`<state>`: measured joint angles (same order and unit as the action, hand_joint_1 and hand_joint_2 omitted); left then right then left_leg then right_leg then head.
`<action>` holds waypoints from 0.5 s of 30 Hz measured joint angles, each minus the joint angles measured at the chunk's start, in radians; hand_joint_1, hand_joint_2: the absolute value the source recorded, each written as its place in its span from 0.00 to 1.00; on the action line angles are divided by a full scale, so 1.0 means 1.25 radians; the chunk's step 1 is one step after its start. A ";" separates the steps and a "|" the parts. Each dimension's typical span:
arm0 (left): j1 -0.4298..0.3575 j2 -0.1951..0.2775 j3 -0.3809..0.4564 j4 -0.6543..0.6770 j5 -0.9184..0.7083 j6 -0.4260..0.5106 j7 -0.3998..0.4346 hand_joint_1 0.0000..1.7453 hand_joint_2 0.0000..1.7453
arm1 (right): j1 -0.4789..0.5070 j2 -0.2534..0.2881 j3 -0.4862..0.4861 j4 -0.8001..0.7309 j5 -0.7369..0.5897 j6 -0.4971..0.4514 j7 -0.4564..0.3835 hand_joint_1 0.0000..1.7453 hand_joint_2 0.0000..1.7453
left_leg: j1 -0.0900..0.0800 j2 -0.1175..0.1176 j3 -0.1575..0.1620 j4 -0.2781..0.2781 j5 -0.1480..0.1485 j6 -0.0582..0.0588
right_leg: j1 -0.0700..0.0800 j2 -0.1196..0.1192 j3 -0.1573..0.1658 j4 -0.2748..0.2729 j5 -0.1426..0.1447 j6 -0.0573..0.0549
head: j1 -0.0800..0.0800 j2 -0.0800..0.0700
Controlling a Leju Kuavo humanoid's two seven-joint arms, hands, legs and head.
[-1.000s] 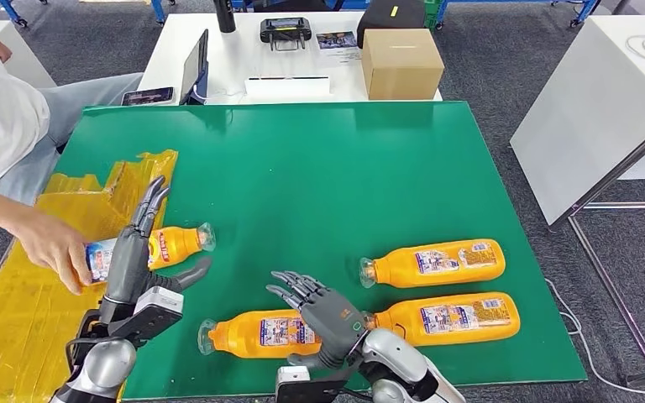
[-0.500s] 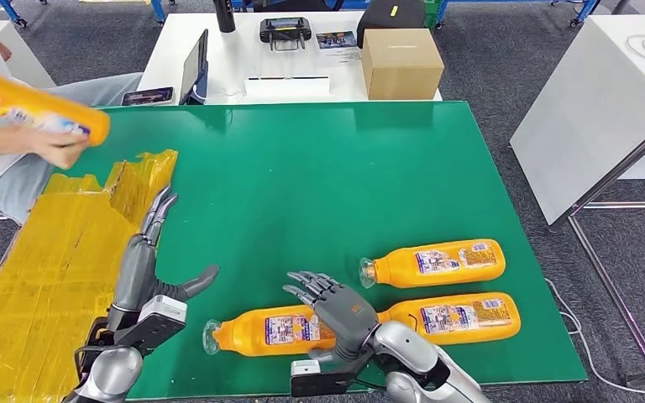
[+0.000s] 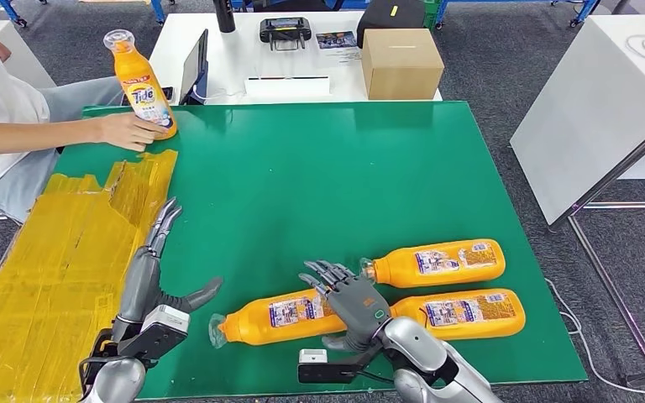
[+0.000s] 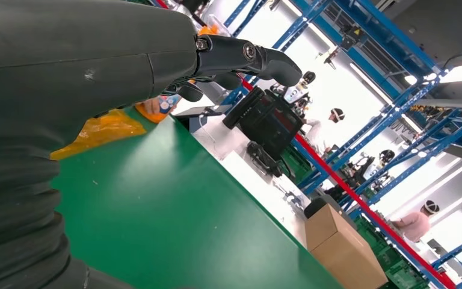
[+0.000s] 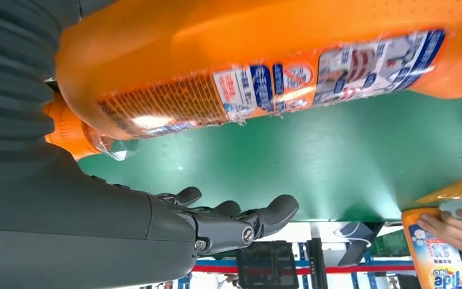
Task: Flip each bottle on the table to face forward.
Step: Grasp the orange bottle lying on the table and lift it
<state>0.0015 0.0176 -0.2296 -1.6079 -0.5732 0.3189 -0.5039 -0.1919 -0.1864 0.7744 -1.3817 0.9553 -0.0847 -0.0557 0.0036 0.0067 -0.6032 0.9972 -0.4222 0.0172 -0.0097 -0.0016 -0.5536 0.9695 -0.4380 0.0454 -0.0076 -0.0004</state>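
The right hand (image 3: 351,302) rested open-fingered over the nearest bottle (image 3: 281,314), which probably needed a firm wrap before rolling; the left hand (image 3: 153,273) hovered open.

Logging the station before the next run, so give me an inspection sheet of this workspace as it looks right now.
Surface: green table mat, yellow crumpled wrapping over its left side.
Job's things: three orange plastic detergent bottles lying on their sides, nearest bottle, far right bottle, near right bottle; a fourth upright bottle stood at the far left corner by a person's hand.
Clutter: nothing seen on the mat.
Hands: left hand open, holding nothing; right hand over the nearest bottle, fingers spread.
Cables: white cable on the floor.
Surroundings: white table with a brown cardboard box.
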 joint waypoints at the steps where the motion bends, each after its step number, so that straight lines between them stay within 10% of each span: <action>1: 0.000 0.000 0.000 0.000 0.000 0.000 0.000 0.00 1.00 | 0.000 0.000 0.000 0.000 0.000 0.000 0.000 0.00 1.00 | 0.000 0.000 0.000 0.000 0.000 0.000 | 0.000 0.000 0.000 0.000 0.000 0.000 | 0.000 0.000; 15: 0.003 -0.001 0.000 0.000 0.000 0.000 0.000 0.00 1.00 | 0.000 -0.003 -0.003 0.000 0.000 0.000 0.000 0.00 1.00 | 0.000 0.000 0.000 0.000 0.000 0.000 | 0.000 0.000 0.000 0.000 0.000 0.000 | 0.000 0.000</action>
<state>0.0052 0.0168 -0.2293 -1.6079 -0.5730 0.3192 -0.5039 -0.1919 -0.1900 0.7701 -1.3817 0.9556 -0.0851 -0.0557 0.0036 0.0067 -0.6032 0.9972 -0.4222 0.0172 -0.0097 -0.0016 -0.5536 0.9695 -0.4380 0.0454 -0.0076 -0.0004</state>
